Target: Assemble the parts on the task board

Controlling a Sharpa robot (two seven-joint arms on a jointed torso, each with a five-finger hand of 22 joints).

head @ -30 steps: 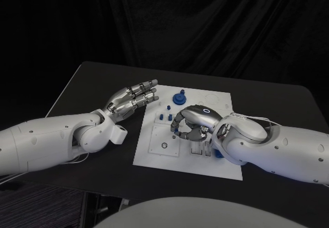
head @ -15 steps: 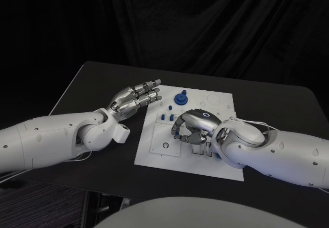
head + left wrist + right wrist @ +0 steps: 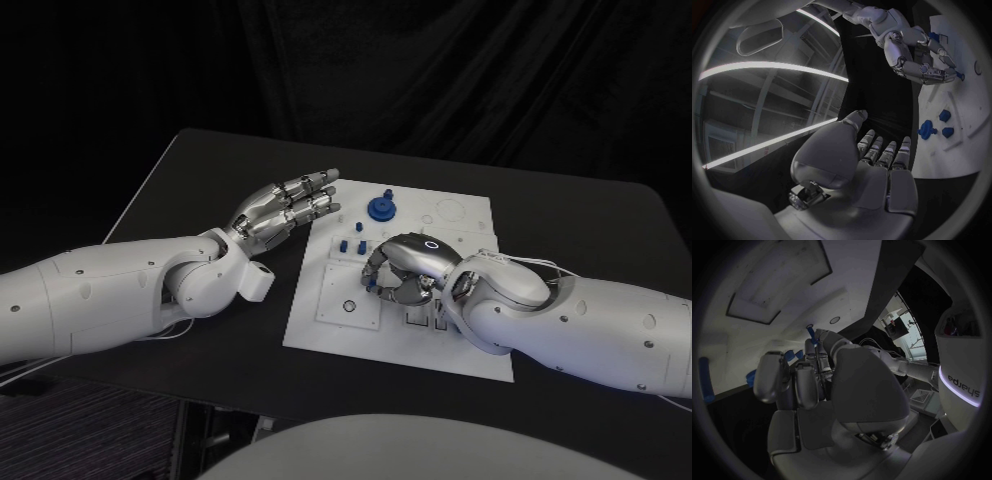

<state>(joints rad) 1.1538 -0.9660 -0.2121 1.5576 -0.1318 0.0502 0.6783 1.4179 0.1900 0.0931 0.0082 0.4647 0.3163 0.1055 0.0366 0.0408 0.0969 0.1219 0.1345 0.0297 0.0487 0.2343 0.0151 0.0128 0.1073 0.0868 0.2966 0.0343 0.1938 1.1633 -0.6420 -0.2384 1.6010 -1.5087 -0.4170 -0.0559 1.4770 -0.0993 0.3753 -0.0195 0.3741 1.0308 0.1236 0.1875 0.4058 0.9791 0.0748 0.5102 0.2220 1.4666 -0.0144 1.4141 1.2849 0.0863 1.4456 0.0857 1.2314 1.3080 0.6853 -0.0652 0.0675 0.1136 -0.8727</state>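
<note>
I've got a small blue part (image 3: 811, 333) pinched in my right robot hand (image 3: 401, 268), fingers curled down over the middle of the task board (image 3: 332, 335). By my reckoning the assembly is partly done: a round blue part (image 3: 379, 207) stands near the board's far edge, some small blue pegs (image 3: 349, 244) sit just beside it, and several sockets look unfilled. My left robot hand (image 3: 283, 210) hovers wide and empty off the board's far left corner, above the counter (image 3: 216, 170).
</note>
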